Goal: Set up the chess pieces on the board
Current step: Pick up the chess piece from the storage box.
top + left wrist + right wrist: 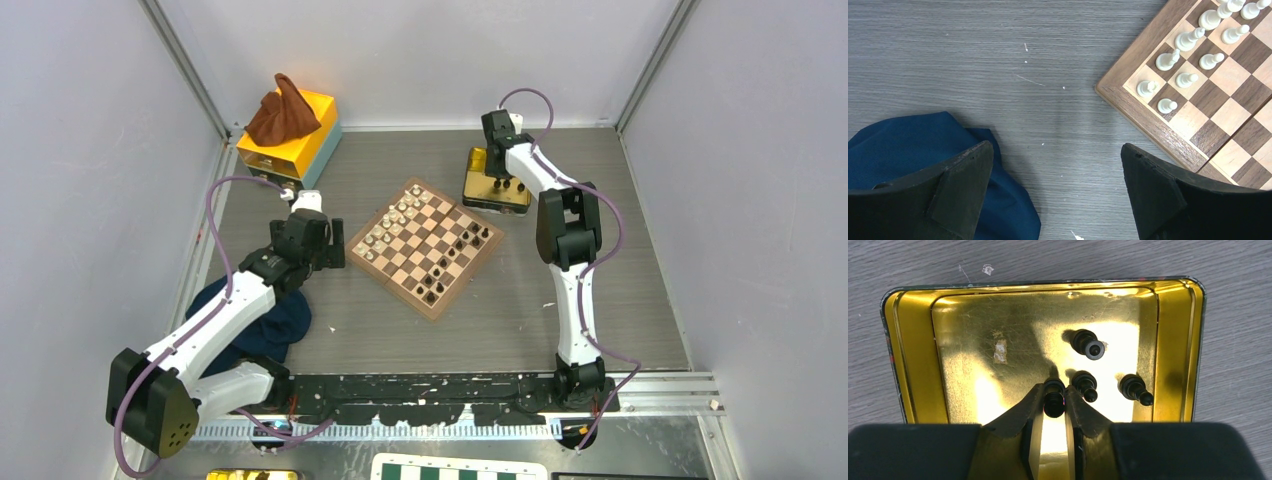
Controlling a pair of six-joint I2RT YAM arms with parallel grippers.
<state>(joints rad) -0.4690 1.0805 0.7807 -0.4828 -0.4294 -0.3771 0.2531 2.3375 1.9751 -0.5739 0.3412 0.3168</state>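
In the right wrist view my right gripper [1054, 391] has both fingers pressed against a black chess piece [1054, 401] standing in a shiny gold tin [918, 355]. Three more black chess pieces [1084, 384] stand just to its right in the tin. From above, the tin [478, 163] lies at the back right, beside the wooden board [440, 310]. Black pieces [462, 245] stand along the board's right side and cream pieces [385, 225] along its left. My left gripper [1058, 150] hangs open over bare table by the board's left corner [1148, 125], holding nothing.
A dark blue cloth [908, 145] lies under the left arm, left of the board. A yellow box [300, 150] with a brown cloth [283, 110] on it stands at the back left. A green-and-white board [460, 468] shows at the near edge. Walls enclose the table.
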